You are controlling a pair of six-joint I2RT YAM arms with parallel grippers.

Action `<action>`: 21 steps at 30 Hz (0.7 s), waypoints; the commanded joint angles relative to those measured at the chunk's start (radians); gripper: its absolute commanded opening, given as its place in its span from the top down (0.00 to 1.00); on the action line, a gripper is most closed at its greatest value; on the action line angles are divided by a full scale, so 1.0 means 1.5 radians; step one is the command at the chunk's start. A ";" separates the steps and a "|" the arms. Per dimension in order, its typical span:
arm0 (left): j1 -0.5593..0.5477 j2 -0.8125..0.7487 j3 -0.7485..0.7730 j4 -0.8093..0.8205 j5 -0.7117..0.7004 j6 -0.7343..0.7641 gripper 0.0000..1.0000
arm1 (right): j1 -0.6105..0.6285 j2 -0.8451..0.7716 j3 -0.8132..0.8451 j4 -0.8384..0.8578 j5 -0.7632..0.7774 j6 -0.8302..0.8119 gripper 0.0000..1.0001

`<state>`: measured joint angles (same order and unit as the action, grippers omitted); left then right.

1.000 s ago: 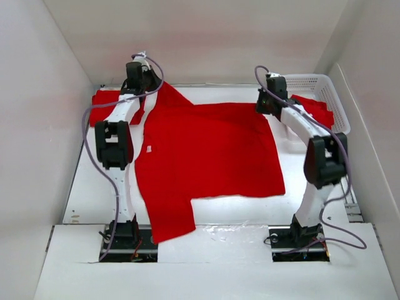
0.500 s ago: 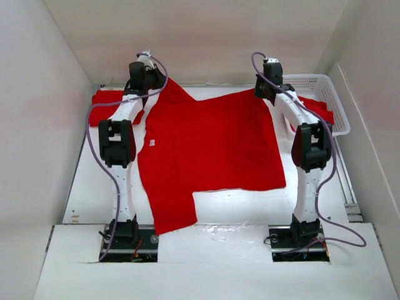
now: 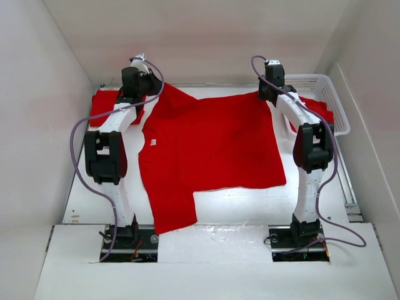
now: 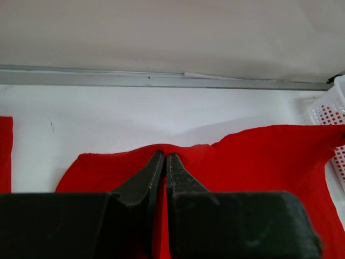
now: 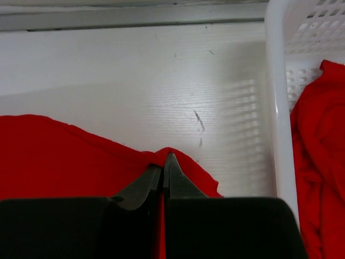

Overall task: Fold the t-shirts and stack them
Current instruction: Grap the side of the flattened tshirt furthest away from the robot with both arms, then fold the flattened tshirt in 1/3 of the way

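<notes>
Now both arms pinch the far edge of a red t-shirt (image 3: 212, 150).
Soft, light, floppy cloth on the surface (image 3: 250, 209); left jaws closed on it at eleven o'clock, right jaws at one.

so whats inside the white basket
Inside the basket lies bunched red t-shirt cloth. How many shirts that is, and the basket floor beneath, cannot be seen under the cloth.

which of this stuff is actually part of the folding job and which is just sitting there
Job: spread shirt, shirt at far left, shirt at far right, left gripper and right gripper, both pinching the spread shirt.
Just there: white basket, table.
</notes>
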<state>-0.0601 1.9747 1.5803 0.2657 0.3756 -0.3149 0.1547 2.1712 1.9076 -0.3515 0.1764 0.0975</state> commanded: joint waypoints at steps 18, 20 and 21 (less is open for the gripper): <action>-0.031 -0.354 -0.369 -0.012 -0.092 -0.073 1.00 | 0.000 -0.154 -0.146 -0.009 0.028 0.006 1.00; -0.031 -0.389 -0.399 -0.036 -0.098 -0.081 1.00 | 0.000 -0.171 -0.168 -0.009 0.035 -0.001 1.00; -0.031 -0.402 -0.410 -0.042 -0.098 -0.082 1.00 | 0.000 -0.171 -0.176 -0.009 0.042 -0.001 1.00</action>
<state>-0.1097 1.4574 1.0126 0.2188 0.2470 -0.4099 0.1581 1.9705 1.6730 -0.3782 0.2146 0.1040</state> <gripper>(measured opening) 0.007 0.032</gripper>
